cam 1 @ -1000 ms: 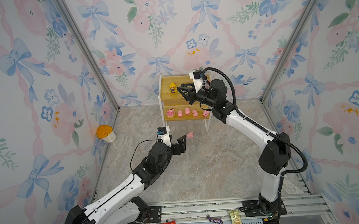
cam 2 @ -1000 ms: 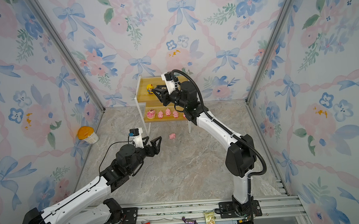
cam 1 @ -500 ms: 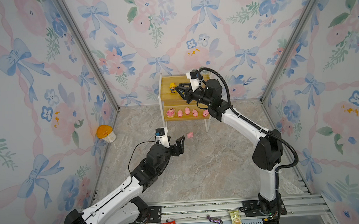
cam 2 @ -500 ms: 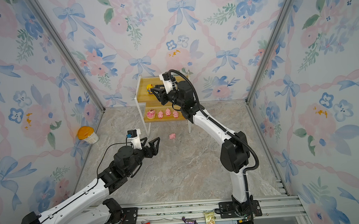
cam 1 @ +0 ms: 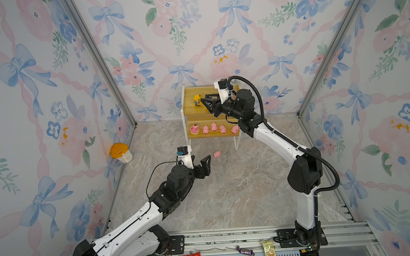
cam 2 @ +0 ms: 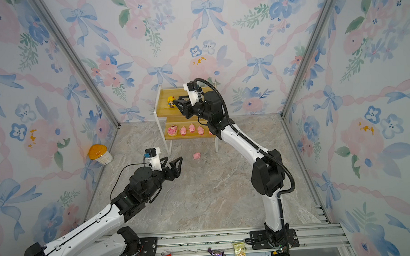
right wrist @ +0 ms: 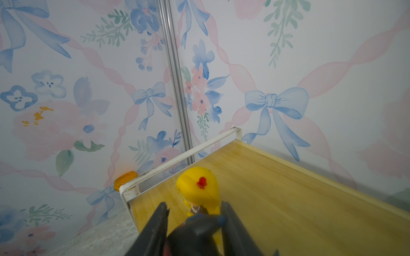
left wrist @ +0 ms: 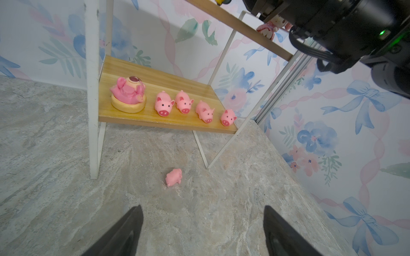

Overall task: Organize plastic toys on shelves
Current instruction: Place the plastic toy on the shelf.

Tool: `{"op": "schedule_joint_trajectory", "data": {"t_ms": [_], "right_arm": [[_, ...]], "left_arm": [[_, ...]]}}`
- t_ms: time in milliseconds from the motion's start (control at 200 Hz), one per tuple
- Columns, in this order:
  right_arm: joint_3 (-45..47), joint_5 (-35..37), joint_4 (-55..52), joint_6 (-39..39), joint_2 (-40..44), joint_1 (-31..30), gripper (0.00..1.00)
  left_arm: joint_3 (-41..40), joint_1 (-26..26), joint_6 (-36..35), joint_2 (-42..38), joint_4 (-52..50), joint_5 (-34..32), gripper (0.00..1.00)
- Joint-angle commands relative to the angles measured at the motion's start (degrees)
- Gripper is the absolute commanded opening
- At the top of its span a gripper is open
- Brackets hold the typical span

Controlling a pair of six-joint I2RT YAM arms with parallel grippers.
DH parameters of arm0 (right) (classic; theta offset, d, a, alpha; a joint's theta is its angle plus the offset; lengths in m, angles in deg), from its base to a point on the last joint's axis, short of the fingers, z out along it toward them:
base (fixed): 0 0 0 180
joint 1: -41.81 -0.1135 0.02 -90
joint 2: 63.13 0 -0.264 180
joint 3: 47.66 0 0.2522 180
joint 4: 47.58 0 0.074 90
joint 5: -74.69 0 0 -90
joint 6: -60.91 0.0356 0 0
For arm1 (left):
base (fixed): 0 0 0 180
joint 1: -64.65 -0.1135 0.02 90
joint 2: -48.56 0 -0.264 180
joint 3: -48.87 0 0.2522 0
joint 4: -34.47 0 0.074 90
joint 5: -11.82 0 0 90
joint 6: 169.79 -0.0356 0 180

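The marbled bench (cam 1: 239,192) carried a rack (left wrist: 93,88) set against the back wall. On its top board (cam 1: 190,110) a doll (cam 1: 197,100) stood near the left end and a pink figure (left wrist: 267,30) near the right. The low board (cam 1: 199,136) held a pig on a base (cam 1: 194,129) at the left, then four pigs (cam 1: 214,126) in a row. One more pig (cam 1: 216,154) lay on the bench just before the rack, and a cup (cam 1: 120,153) stood by the left wall.
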State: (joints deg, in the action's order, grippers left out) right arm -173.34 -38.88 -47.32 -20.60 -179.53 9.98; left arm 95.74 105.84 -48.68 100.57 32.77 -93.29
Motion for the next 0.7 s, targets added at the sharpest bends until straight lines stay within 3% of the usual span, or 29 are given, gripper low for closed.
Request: {"op": "schedule_joint_trajectory", "data": {"t_ms": [0, 285, 695], "right_arm": [[-2.5, -0.7, 0.9, 0.1, -1.3, 0.5, 0.43], [-3.4, -0.8, 0.4, -0.1, -1.1, 0.5, 0.47], [-4.6, -0.6, -0.2, -2.9, 1.8, 0.9, 0.62]], "left_arm": [[0.3, -0.4, -0.5, -0.8, -1.0, -0.1, 0.85], [0.2, -0.5, -0.4, -1.2, -1.3, -0.4, 0.85], [0.3, -0.5, -0.2, -0.8, -1.2, -0.3, 0.86]]}}
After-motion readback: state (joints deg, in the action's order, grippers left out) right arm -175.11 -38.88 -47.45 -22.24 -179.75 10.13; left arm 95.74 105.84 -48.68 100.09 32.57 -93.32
